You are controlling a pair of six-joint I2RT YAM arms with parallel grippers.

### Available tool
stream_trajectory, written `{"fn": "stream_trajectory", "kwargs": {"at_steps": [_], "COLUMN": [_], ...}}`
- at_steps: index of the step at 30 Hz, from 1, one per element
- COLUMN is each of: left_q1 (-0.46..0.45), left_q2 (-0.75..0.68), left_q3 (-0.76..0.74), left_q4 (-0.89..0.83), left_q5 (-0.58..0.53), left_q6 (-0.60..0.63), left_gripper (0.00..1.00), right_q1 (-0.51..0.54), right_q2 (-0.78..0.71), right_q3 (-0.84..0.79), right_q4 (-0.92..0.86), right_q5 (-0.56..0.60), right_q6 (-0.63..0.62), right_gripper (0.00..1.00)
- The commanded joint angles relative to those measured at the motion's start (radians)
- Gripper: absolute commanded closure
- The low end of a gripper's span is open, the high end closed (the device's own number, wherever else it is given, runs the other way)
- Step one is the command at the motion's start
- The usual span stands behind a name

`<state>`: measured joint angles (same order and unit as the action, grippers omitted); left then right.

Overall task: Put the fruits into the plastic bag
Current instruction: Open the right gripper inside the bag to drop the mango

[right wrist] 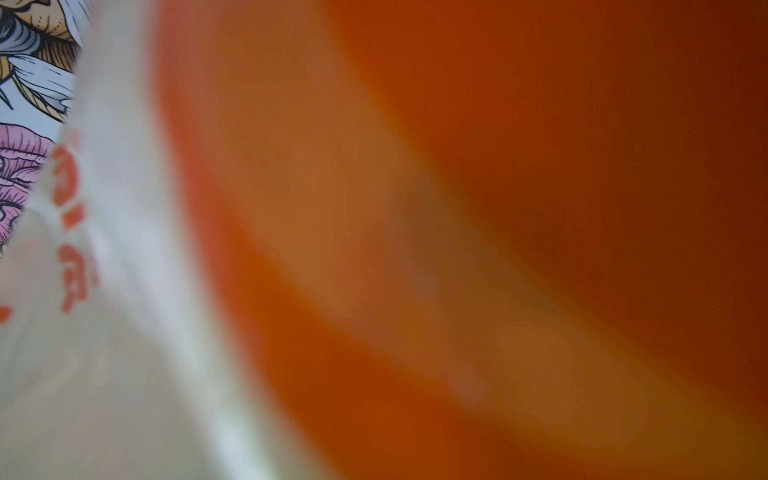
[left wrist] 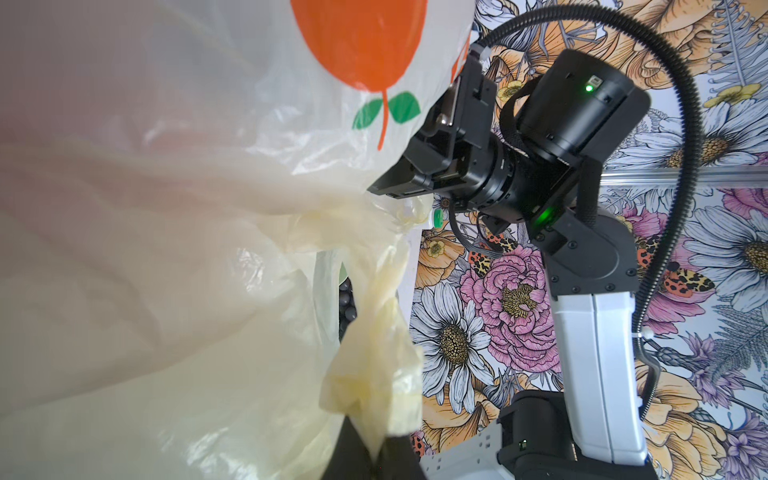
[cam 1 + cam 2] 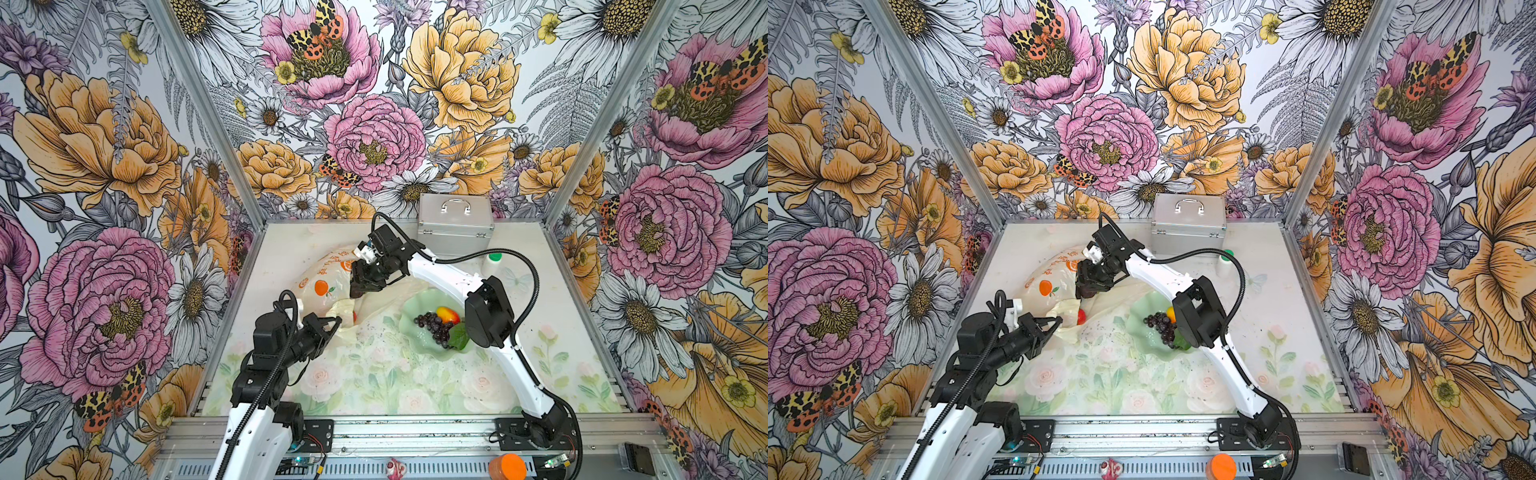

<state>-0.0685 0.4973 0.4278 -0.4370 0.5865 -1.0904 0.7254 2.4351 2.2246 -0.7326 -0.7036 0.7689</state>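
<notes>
Left gripper (image 3: pixel 334 321): jaws together, clamped on a bunched handle of the plastic bag (image 3: pixel 318 272). This holds the mouth up and turned toward the dish. In my left wrist view the cream film is pinched right at the tips.

Right gripper (image 3: pixel 360 290): down at the bag's mouth, tips sunk among the folds. Something dark sits there. I cannot tell if it is a fruit or the jaws themselves, but the jaws stand apart. My right wrist camera gives only blurred orange print and film pressed close.

A red fruit (image 3: pixel 1081 316) shows at the bag's mouth.

Not yet bagged: grape bunch (image 3: pixel 434 328), mango (image 3: pixel 448 314) and leaf (image 3: pixel 459 336), all in the pale green dish (image 3: pixel 409 305).

What the next fetch turns on: the dish lies to the right of my right gripper and toward the front edge, just beside the bag's mouth, with my right forearm passing over it. The right arm is nearer by far, and the left is occupied. The grape bunch's long axis slants from the bag side toward the front right, so I judge the jaws should close across it.
</notes>
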Motion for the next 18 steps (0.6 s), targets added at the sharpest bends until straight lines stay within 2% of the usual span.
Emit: {"fn": "stream_trajectory", "kwargs": {"at_steps": [1,7,18], "left_q1": [0.01,0.013,0.013], "left_q2": [-0.016,-0.043,-0.137], "left_q3": [-0.014,-0.004,-0.039], "left_q4": [0.015,-0.021,-0.061], "left_q5": [0.021,0.015,-0.019], "left_q6": [0.007,0.006,-0.037], "left_gripper": [1.0,1.0,1.0], "right_q1": [-0.002,-0.022,-0.086], "right_q2": [-0.076,-0.172,-0.48], "right_q3": [-0.021,-0.12,-0.452], "right_q4": [0.009,0.007,0.007], "right_q5": [0.022,0.061,0.117], "right_q6": [-0.021,-0.056,-0.127], "right_gripper": [0.33,0.33,0.33]}}
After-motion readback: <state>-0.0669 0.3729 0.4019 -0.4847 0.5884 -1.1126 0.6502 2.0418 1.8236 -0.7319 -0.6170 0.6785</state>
